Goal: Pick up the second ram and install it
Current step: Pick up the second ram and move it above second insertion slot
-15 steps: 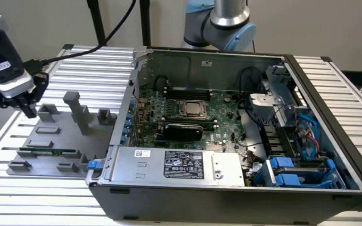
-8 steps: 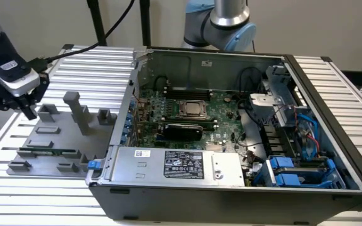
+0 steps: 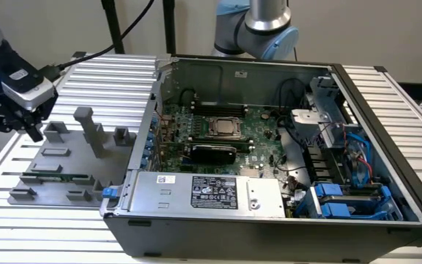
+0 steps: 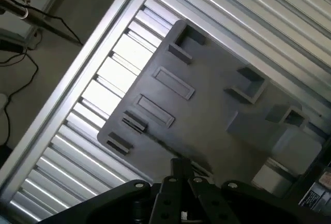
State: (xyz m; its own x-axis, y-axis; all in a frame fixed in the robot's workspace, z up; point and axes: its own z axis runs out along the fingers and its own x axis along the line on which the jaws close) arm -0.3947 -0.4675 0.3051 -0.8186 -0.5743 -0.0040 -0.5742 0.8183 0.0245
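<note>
Here's my claw [image 3: 33,135] on the exterior view's left, hanging over the far left part of the gray fixture [image 3: 101,166]. The fingers are drawn narrow, close together, with nothing between them. From the wrist they meet in the same tight pinch [image 4: 187,168].

The second ram [image 3: 55,177] stands on edge on that fixture as a thin green stick, lengthwise across the plate. It sits nearer the camera than my claw, on the fixture's front part. We're apart, not touching, and fixture blocks stand on the plate near my fingers.

The fixture rests on the slatted metal table [image 3: 50,231], just beside the open computer case [image 3: 270,236], where the motherboard [image 3: 262,118] lies inside.

Now the hard parts. My arm runs off the exterior view's left edge. The stick's chips are too small to pick out (I get green and a dark line, little more). From the wrist, the fixture [image 4: 217,120] and the table slats [image 4: 129,53] read fine. My own body covers one edge of the plate, though. A thin dark streak runs toward my fingertips there, and I can't say whether that's the stick.
</note>
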